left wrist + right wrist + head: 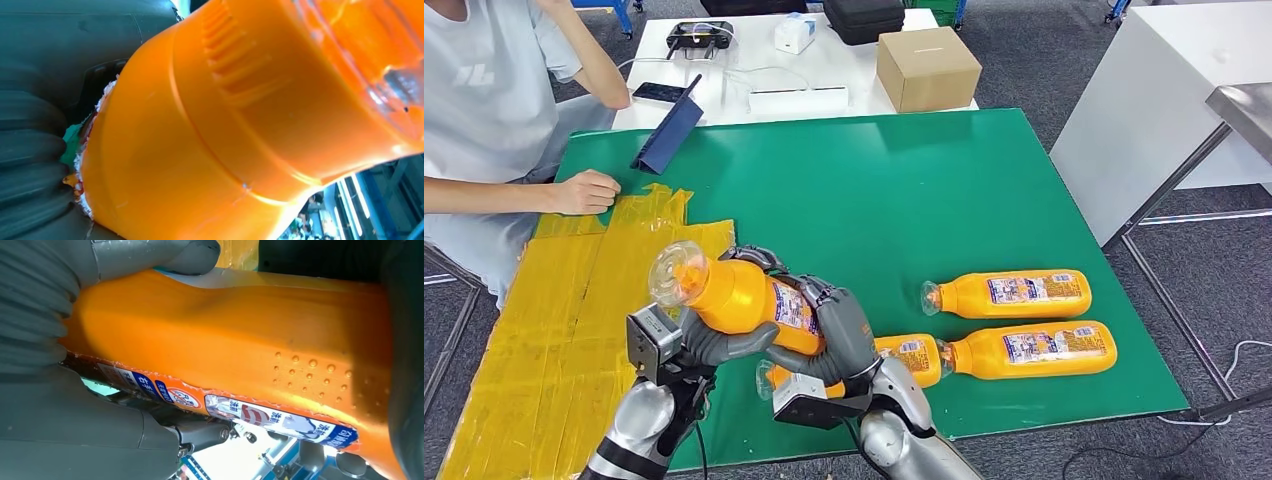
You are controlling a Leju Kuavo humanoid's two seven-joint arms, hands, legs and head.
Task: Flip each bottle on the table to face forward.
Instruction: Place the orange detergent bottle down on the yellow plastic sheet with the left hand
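Both hands hold one orange bottle (739, 297) lifted above the green mat (874, 190) near its front left, its clear cap end pointing toward the upper left. My left hand (714, 345) grips it from beneath, my right hand (839, 325) wraps its labelled body. Close up, the orange bottle (240, 130) shows ribbed shoulders, and the bottle's label strip (260, 415) runs along its side. Three more orange bottles lie flat on the mat: one (914, 357) just behind my right wrist, one (1012, 292) and one (1034, 348) to the right, labels up.
A person sits at the left with a hand (584, 192) resting on the mat's edge. Yellow tape (544, 320) covers the left part of the table. A dark blue folder (669, 135), a cardboard box (927, 68) and devices lie behind. A white table (1164, 100) stands right.
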